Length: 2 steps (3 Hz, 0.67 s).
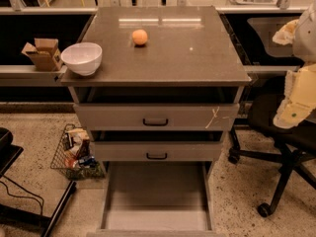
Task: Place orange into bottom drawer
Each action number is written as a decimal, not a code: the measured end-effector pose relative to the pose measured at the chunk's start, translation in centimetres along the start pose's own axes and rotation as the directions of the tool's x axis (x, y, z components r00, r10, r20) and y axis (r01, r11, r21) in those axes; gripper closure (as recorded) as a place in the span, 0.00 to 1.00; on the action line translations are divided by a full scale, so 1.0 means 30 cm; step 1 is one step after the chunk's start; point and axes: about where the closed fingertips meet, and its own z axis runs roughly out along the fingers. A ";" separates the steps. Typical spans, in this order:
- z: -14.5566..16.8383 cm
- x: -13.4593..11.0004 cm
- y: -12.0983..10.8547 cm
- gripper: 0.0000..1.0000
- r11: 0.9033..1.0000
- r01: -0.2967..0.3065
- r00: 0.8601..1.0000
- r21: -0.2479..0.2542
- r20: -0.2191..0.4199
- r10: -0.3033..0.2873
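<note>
The orange (139, 37) is small, round and pale orange. It lies on the brown cabinet top (163, 53), near the back centre. The bottom drawer (155, 196) is pulled wide open below the two upper drawers, and its flat grey floor is bare. My gripper (285, 33) hangs at the right edge of the view, beside the cabinet's front right corner. It is well to the right of the orange, apart from it and above the level of the cabinet top. Its lower part is a cream finger.
A white bowl (81, 58) stands on the cabinet's front left corner. A cardboard box (43, 53) sits on the shelf to the left. A wire basket of items (74, 154) is on the floor at left. A black office chair (281, 147) stands at right.
</note>
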 end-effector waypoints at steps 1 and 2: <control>0.046 -0.018 -0.126 0.00 0.999 -0.012 0.990 0.050 0.140 0.005; 0.107 -0.069 -0.257 0.00 0.996 -0.058 0.950 0.063 0.309 0.036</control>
